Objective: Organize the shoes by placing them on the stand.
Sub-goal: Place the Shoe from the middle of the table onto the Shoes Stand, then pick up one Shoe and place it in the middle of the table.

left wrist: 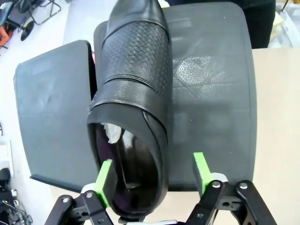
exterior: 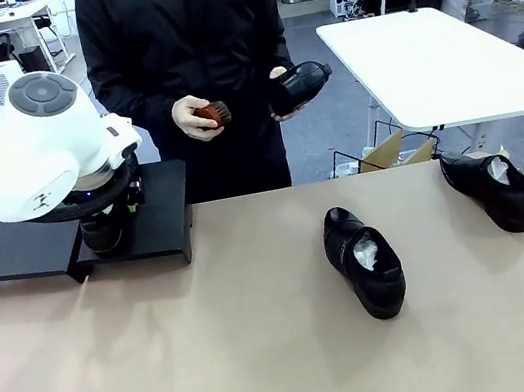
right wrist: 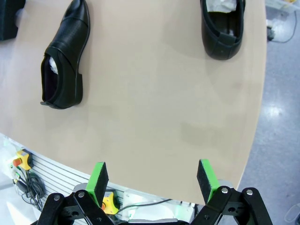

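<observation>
Front view: the white left arm [exterior: 30, 145] hangs over the low black flat-topped stand [exterior: 18, 254] at the left end of the tan tabletop [exterior: 223, 375]. A black glossy leather dress shoe stuffed with white paper, the middle shoe [exterior: 365, 261], lies on the tabletop well apart from the stand. A second one like it, the far shoe [exterior: 492, 188], lies near the right edge. Across the tabletop stands a person in a black jacket [exterior: 177, 28]. Their right hand [exterior: 190, 119] holds a brown shoe brush [exterior: 214, 113], and their left hand [exterior: 278, 92] holds a third black shoe, the held shoe [exterior: 308, 81], off the tabletop.

Left wrist view: a fourth black leather shoe, the racked shoe [left wrist: 136, 93], rests on the right one of the stand's two sections. Its heel lies between the fingers of the left pincer [left wrist: 153, 177], which is spread open — one green pad sits at the heel rim and the other is clearly apart from the leather.

Right wrist view: the right pincer [right wrist: 152, 180] is spread wide with nothing between its pads, above the near rim of the tabletop [right wrist: 154, 108]. The two loose shoes [right wrist: 63, 61] [right wrist: 222, 26] lie farther off, well apart from each other.
</observation>
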Robot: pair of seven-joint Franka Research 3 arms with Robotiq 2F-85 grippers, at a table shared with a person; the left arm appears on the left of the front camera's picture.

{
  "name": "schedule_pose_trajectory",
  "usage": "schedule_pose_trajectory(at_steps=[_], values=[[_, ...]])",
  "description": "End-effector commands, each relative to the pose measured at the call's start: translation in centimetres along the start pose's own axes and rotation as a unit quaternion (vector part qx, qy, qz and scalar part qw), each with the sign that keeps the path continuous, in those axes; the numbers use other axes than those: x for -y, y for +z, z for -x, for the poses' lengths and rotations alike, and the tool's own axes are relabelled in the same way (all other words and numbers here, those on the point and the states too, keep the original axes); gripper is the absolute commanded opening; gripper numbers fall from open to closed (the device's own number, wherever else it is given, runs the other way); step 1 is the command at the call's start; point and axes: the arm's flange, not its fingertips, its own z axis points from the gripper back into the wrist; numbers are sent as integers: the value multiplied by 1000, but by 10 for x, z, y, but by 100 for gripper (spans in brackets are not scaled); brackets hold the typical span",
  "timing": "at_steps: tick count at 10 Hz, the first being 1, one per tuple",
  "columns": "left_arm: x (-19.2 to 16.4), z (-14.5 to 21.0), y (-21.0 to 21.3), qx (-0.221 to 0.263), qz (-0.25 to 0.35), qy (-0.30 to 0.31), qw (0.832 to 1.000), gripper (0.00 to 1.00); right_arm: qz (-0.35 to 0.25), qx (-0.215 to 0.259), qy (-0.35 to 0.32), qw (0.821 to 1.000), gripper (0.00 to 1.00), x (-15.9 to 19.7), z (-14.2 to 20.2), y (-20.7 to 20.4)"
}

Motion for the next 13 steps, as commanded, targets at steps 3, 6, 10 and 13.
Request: schedule_pose_trajectory(at_steps=[3, 6, 10, 13], values=[[-12, 11, 25, 6, 36, 32, 999, 100, 1, 1, 7, 1000, 100, 1, 1, 1], [-4, 0, 13, 4, 5, 16, 1000, 100, 1, 1, 7, 1000, 100, 1, 1, 1], [-4, 0, 13, 4, 5, 16, 1000, 100, 1, 1, 7, 1000, 100, 1, 1, 1], [-11, -1, 47, 22, 32, 22, 999, 100, 1, 1, 7, 1000, 100, 1, 1, 1]])
